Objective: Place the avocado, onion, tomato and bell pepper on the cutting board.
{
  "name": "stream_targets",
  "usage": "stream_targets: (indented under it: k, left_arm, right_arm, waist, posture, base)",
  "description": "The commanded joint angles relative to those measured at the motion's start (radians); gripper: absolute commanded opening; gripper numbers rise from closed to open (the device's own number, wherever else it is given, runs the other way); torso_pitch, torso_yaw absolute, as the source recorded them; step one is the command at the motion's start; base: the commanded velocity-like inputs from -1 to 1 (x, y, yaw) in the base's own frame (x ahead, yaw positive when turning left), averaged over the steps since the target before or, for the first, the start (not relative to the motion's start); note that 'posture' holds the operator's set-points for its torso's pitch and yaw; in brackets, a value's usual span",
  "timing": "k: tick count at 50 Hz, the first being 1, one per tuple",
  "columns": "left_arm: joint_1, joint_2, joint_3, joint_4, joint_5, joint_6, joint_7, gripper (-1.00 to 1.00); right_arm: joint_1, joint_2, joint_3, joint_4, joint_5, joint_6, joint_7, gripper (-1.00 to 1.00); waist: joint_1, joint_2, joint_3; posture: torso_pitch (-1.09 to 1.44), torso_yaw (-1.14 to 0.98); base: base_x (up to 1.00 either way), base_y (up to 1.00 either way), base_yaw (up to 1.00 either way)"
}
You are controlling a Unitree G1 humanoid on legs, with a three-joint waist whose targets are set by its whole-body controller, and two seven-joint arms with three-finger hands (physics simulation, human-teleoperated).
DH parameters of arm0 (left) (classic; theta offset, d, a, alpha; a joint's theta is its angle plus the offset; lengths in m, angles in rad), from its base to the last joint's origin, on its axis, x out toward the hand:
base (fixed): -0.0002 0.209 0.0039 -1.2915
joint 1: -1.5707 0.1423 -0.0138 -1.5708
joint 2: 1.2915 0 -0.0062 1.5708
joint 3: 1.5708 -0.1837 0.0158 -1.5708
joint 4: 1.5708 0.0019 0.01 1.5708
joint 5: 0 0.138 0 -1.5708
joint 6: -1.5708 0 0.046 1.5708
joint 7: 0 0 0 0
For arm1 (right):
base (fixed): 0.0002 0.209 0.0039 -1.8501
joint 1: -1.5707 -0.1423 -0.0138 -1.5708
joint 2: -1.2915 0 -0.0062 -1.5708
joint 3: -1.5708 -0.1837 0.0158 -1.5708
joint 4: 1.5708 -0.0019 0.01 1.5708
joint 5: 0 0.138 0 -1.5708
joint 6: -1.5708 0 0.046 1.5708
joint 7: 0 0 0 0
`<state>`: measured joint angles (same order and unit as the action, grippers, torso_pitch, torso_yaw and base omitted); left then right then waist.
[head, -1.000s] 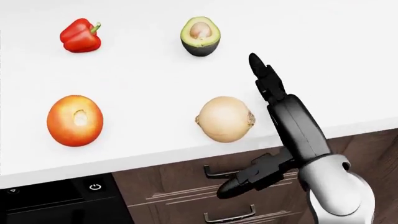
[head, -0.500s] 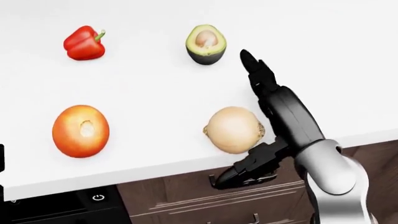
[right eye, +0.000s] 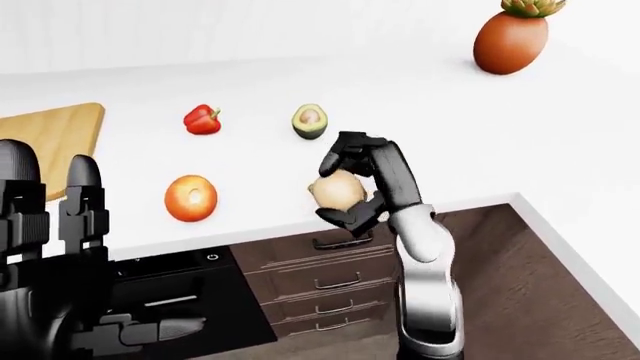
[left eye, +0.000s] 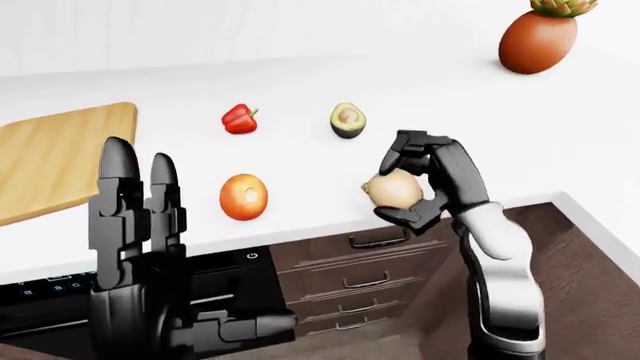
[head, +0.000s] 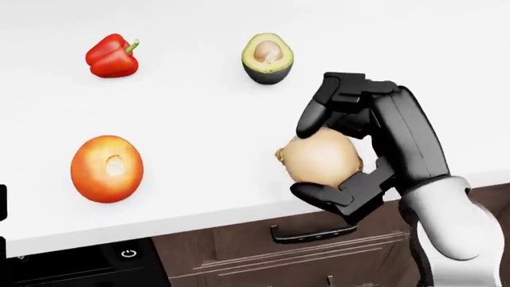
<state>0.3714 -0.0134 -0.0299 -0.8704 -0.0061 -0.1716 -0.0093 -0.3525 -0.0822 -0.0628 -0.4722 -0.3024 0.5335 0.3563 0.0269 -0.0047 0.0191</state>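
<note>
A white countertop is seen spanning the width of the eye views, with its near edge running across the middle of each. At the top right of the left-eye view, a rounded reddish-brown object topped by a spiky green-and-tan crown is positioned on the countertop; its identity cannot be determined. Below the counter edge, dark wood drawers with metal bar handles are stacked. To their left, a black appliance bearing a power symbol is fitted. Brown cabinetry is visible at the lower right.
</note>
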Motion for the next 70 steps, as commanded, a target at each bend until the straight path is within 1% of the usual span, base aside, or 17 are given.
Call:
stream_targets:
  k: [1,7,10,13,18,22,27,33,39,42,46,47,55,57,60,66,70]
  left_arm:
    - [-0.006,0.001,0.001,-0.039,-0.001,-0.022,0.0,1.0]
    - [-0.006,0.003,-0.003,-0.036,0.006,-0.016,-0.001,1.0]
    - [-0.006,0.004,-0.008,-0.031,0.016,-0.01,-0.002,1.0]
    - [-0.022,0.004,0.0,-0.019,0.039,0.031,0.005,1.0]
    - [-0.091,-0.003,0.043,-0.001,0.08,0.164,0.023,1.0]
    - [-0.119,-0.004,0.046,0.027,0.121,0.236,0.023,1.0]
    - [-0.218,0.002,0.108,0.041,0.115,0.378,0.03,1.0]
    - [-0.287,0.017,0.125,0.049,0.133,0.443,0.03,1.0]
    - [-0.362,0.036,0.16,0.055,0.113,0.512,0.021,1.0]
    - [-0.388,0.042,0.157,0.088,0.116,0.511,0.031,1.0]
    - [-0.436,0.059,0.171,0.129,0.087,0.548,0.03,1.0]
    - [-0.448,0.057,0.181,0.109,0.048,0.611,0.018,1.0]
    - [-0.524,0.09,0.182,0.184,0.007,0.66,0.022,1.0]
    - [-0.557,0.094,0.197,0.194,-0.031,0.698,0.025,1.0]
    - [-0.568,0.103,0.195,0.18,-0.057,0.733,0.034,1.0]
    - [-0.596,0.115,0.171,0.221,-0.04,0.729,0.041,1.0]
    - [-0.596,0.129,0.156,0.256,0.067,0.652,0.062,1.0]
  right_arm:
    - [-0.019,-0.011,0.004,-0.086,0.038,-0.016,-0.041,-1.0]
    - [-0.024,-0.027,-0.006,-0.253,0.055,0.059,-0.073,-1.0]
    - [-0.031,-0.032,-0.03,-0.278,0.093,0.043,-0.102,-1.0]
    - [-0.032,-0.043,-0.031,-0.283,0.108,0.036,-0.126,-1.0]
    - [-0.016,-0.046,-0.018,-0.253,0.112,0.008,-0.133,-1.0]
    - [-0.018,-0.049,-0.019,-0.243,0.108,0.008,-0.125,-1.0]
    - [-0.013,-0.048,-0.012,-0.222,0.099,-0.006,-0.115,-1.0]
    - [-0.013,-0.044,-0.005,-0.209,0.087,-0.012,-0.101,-1.0]
    - [0.001,-0.038,0.0,-0.196,0.075,-0.031,-0.091,-1.0]
    - [0.002,-0.04,0.002,-0.19,0.07,-0.037,-0.084,-1.0]
    - [0.004,-0.033,0.006,-0.183,0.061,-0.045,-0.079,-1.0]
    - [0.005,-0.032,0.007,-0.185,0.059,-0.044,-0.078,-1.0]
    - [0.008,-0.029,0.01,-0.177,0.048,-0.053,-0.071,-1.0]
    - [0.004,-0.03,0.011,-0.184,0.043,-0.045,-0.066,-1.0]
    - [-0.005,-0.034,0.009,-0.184,0.038,-0.038,-0.058,-1.0]
    - [-0.018,-0.036,0.01,-0.199,0.032,-0.016,-0.046,-1.0]
    - [-0.012,-0.037,0.003,-0.21,0.034,-0.016,-0.043,-1.0]
  waist:
    - [0.0,-0.001,-0.017]
    - [-0.002,0.001,-0.009]
    - [-0.003,0.001,-0.006]
    - [-0.004,-0.001,-0.006]
    - [-0.007,-0.001,-0.005]
    - [-0.009,0.0,-0.005]
    - [-0.009,0.0,-0.008]
    - [-0.013,0.001,-0.014]
    - [-0.015,0.004,-0.018]
    - [-0.015,0.005,-0.019]
    - [-0.016,0.007,-0.021]
    - [-0.016,0.008,-0.022]
    - [-0.019,0.011,-0.024]
    - [-0.02,0.011,-0.025]
    - [-0.021,0.012,-0.026]
    - [-0.022,0.014,-0.026]
    - [-0.024,0.014,-0.025]
  posture:
    - [0.0,0.0]
    - [0.0,0.0]
    - [0.0,0.0]
    - [0.0,0.0]
    - [0.0,0.0]
    - [0.0,0.0]
    - [0.0,0.0]
    - [0.0,0.0]
    - [0.0,0.0]
    - [0.0,0.0]
    - [0.0,0.0]
    - [0.0,0.0]
    - [0.0,0.0]
    - [0.0,0.0]
    - [0.0,0.0]
    - [0.0,0.0]
    - [0.0,0.0]
  base:
    - [0.0,0.0,0.0]
    - [0.0,0.0,0.0]
    - [0.0,0.0,0.0]
    - [0.0,0.0,0.0]
    - [0.0,0.0,0.0]
    - [0.0,0.0,0.0]
    - [0.0,0.0,0.0]
    - [0.0,0.0,0.0]
    - [0.0,0.0,0.0]
    - [0.0,0.0,0.0]
    - [0.0,0.0,0.0]
    - [0.0,0.0,0.0]
    - [0.0,0.0,0.0]
    - [0.0,0.0,0.0]
    - [0.0,0.0,0.0]
    - [0.0,0.0,0.0]
    - [0.0,0.0,0.0]
